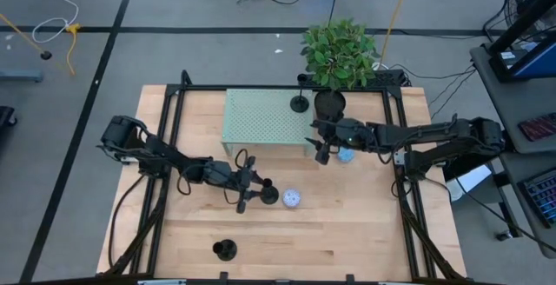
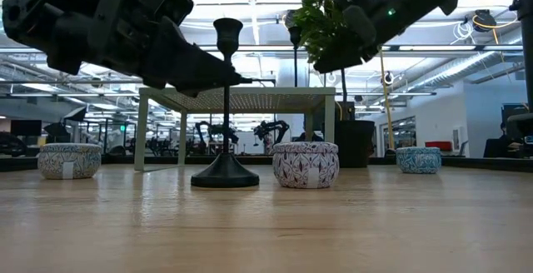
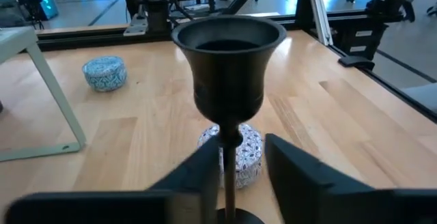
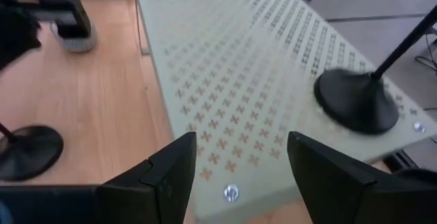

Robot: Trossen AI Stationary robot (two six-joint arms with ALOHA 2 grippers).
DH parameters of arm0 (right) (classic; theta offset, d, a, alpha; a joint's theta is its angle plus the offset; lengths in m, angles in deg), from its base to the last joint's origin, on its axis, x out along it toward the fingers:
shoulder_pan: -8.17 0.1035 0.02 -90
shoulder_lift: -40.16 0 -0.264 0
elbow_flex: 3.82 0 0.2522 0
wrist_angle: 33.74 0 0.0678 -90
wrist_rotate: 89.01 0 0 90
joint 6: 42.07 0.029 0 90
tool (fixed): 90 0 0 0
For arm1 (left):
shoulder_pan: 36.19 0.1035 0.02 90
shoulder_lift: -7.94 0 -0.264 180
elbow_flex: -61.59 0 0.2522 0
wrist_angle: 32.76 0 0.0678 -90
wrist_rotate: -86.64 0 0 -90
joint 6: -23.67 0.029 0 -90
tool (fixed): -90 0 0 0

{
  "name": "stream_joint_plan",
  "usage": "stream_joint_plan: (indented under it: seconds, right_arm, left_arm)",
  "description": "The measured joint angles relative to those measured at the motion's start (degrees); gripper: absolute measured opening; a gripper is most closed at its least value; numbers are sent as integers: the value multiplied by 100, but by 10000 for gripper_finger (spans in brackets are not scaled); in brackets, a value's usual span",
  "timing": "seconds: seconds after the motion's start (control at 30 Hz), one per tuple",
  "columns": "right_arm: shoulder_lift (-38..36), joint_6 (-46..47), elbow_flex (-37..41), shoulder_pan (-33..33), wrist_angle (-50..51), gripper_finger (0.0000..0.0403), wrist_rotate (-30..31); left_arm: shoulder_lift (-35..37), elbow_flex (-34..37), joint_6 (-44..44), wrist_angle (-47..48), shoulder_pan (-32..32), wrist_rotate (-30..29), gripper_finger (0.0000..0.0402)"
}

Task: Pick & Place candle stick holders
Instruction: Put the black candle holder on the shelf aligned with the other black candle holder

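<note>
One black candle stick holder (image 1: pixel 268 195) stands upright with its disc base (image 2: pixel 225 176) on the table. My left gripper (image 1: pixel 249 188) is open at its thin stem (image 3: pixel 229 179), below the cup (image 3: pixel 229 53), with one finger on each side. A second holder (image 1: pixel 299 102) stands on the green perforated shelf (image 1: pixel 261 115); its base also shows in the right wrist view (image 4: pixel 355 101). A third holder (image 1: pixel 225 249) stands near the table's front edge. My right gripper (image 1: pixel 323 150) is open and empty above the shelf's near right corner (image 4: pixel 239 169). My left gripper reaches level from the table's left side, its fingers across the stem at mid height (image 2: pixel 226 81). One finger (image 3: pixel 201 176) lies close against the stem and the other (image 3: pixel 293 166) stands apart from it. I cannot tell whether the near finger touches.
A patterned white tin (image 1: pixel 292 199) sits just right of the holder at my left gripper. A blue tin (image 1: pixel 346 155) sits by my right gripper. A potted plant (image 1: pixel 339 50) in a black pot (image 1: pixel 330 102) stands beside the shelf's right end.
</note>
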Motion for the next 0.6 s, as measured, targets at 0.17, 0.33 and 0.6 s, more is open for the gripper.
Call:
stream_joint_plan:
  seconds: [0.17, 0.33, 0.6]
  right_arm:
    - [0, 169, 245, 0, 0, 222, -1]
    - [-3, 253, 372, 0, -40, 218, 2]
    - [-2, 253, 399, 0, -134, 216, -2]
  left_arm:
    - [11, 0, 73, -23, 0, -25, 19]
    - [287, -73, -7, -39, 0, -22, 25]
    - [1482, -646, -249, 248, 93, -102, 17]
